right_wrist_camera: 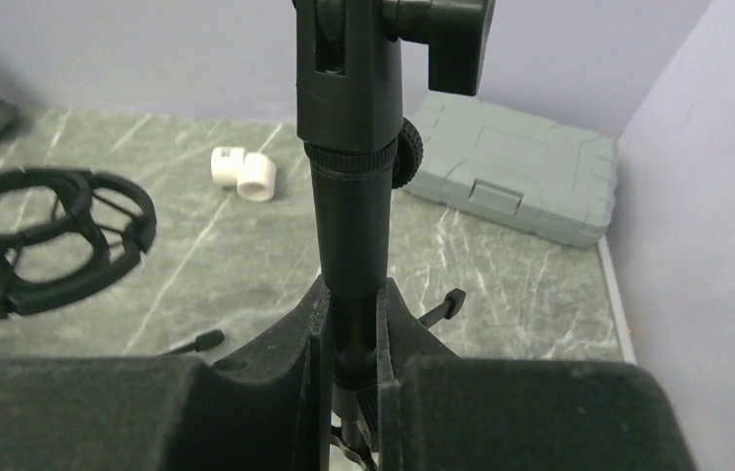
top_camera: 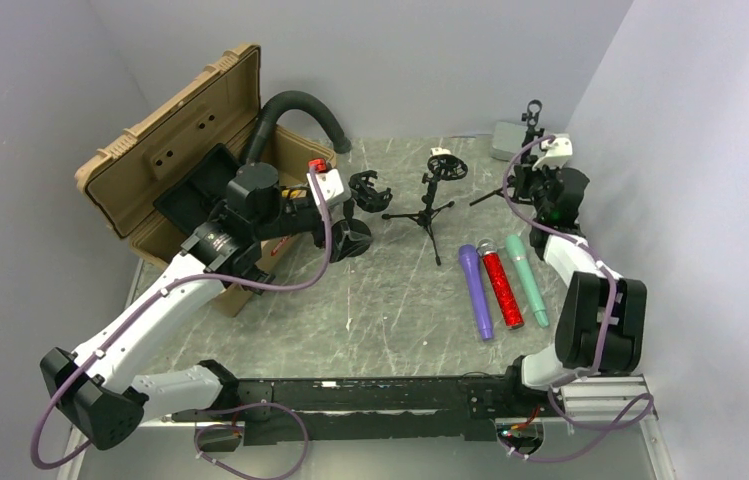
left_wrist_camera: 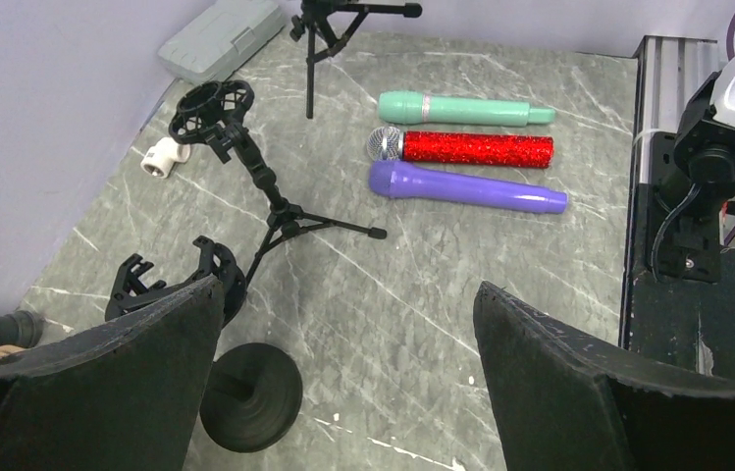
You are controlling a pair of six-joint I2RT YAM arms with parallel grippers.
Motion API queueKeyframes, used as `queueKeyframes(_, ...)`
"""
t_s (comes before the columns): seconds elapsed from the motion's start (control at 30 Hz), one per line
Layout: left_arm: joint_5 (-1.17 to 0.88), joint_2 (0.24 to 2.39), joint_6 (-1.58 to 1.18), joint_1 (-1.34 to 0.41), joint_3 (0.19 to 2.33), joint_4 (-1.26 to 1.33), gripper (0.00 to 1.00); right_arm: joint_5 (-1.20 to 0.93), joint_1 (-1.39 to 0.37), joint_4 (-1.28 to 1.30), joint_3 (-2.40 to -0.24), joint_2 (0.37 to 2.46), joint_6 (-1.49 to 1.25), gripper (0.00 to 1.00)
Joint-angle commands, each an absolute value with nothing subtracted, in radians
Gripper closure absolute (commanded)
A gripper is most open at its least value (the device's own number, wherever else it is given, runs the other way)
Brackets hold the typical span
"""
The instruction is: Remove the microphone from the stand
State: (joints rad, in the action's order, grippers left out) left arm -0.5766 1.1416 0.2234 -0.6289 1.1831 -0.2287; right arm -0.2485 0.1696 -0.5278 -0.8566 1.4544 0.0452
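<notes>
Three microphones lie side by side on the table, none in a stand: purple (top_camera: 476, 290), red glitter (top_camera: 501, 288) and green (top_camera: 527, 278). My right gripper (right_wrist_camera: 353, 324) is shut on the black pole of a tripod stand (right_wrist_camera: 348, 196) at the back right (top_camera: 533, 125). A second tripod stand (top_camera: 432, 205) with an empty shock mount (left_wrist_camera: 211, 108) stands mid-table. My left gripper (left_wrist_camera: 348, 289) hangs open above bare table, beside a round-base stand (left_wrist_camera: 250, 397) whose clip is empty.
An open tan case (top_camera: 170, 130) and a black hose (top_camera: 300, 105) fill the back left. A grey plastic case (right_wrist_camera: 515, 172) and a white pipe elbow (right_wrist_camera: 245, 174) lie near the back wall. The arms' black rail (top_camera: 350, 395) runs along the near edge.
</notes>
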Motion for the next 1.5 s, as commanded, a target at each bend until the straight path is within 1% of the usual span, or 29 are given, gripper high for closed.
queueKeyframes(0.0,-0.564,1.148,0.229,-0.63,1.179,-0.193,0.01,-0.328,0.173,-0.8,-0.837,1.512,0.101,1.0)
queueKeyframes(0.37,-0.564,1.173,0.222,-0.63,1.187,-0.194,0.01,-0.446,0.174,-1.014,-0.802,1.695,0.084,1.0)
queueKeyframes(0.57,-0.557,1.171,0.224,-0.628,1.173,-0.19,0.0,-0.483,0.173,-1.076,-0.798,1.753,0.061,1.0)
queueKeyframes(1.2,-0.561,1.139,0.222,-0.626,1.134,-0.163,0.01,-0.514,0.173,-1.126,-0.778,1.836,0.039,1.0)
queueKeyframes(1.47,-0.563,1.131,0.223,-0.626,1.128,-0.162,0.01,-0.57,0.179,-1.139,-0.78,1.868,0.049,1.0)
